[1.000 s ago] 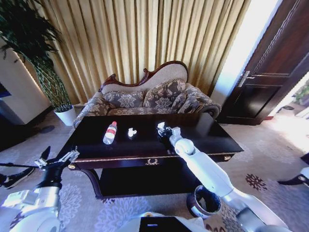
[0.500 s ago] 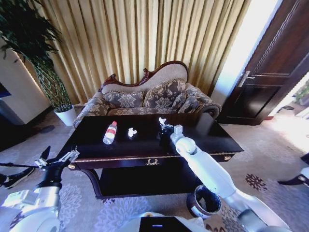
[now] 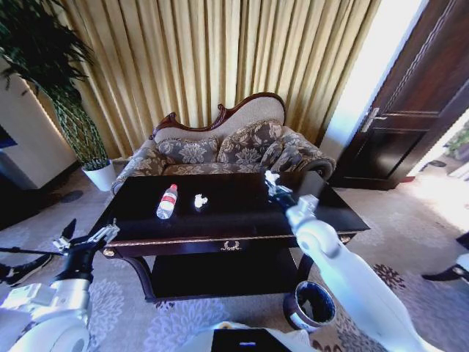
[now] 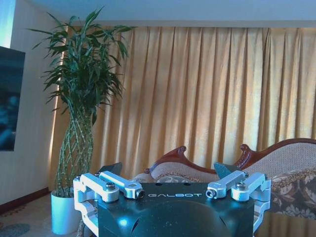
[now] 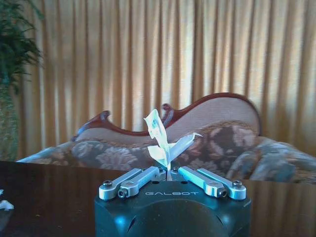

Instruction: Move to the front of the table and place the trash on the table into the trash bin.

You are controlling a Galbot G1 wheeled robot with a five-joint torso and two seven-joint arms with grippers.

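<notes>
On the dark glossy table (image 3: 337,209) lie a clear bottle with a red cap (image 3: 167,201) and a crumpled white paper wad (image 3: 199,199), both left of centre. My right gripper (image 3: 272,182) hovers above the table's right half, shut on another white paper wad (image 3: 268,175). In the right wrist view that wad (image 5: 160,140) sticks up from the closed right gripper (image 5: 168,171). The dark round trash bin (image 3: 309,304) stands on the carpet at the table's front right corner, under my right arm. My left gripper (image 3: 89,232) stays open off the table's front left corner, and its spread fingers (image 4: 112,168) hold nothing.
A patterned sofa (image 3: 227,150) stands behind the table against gold curtains (image 3: 220,59). A tall plant in a white pot (image 3: 100,174) is at the far left, a dark door (image 3: 410,110) at the right. The table has a lower shelf (image 3: 212,271).
My right gripper has risen from the table's middle and swung right with the paper wad. The left arm, bottle and other wad have stayed put.
</notes>
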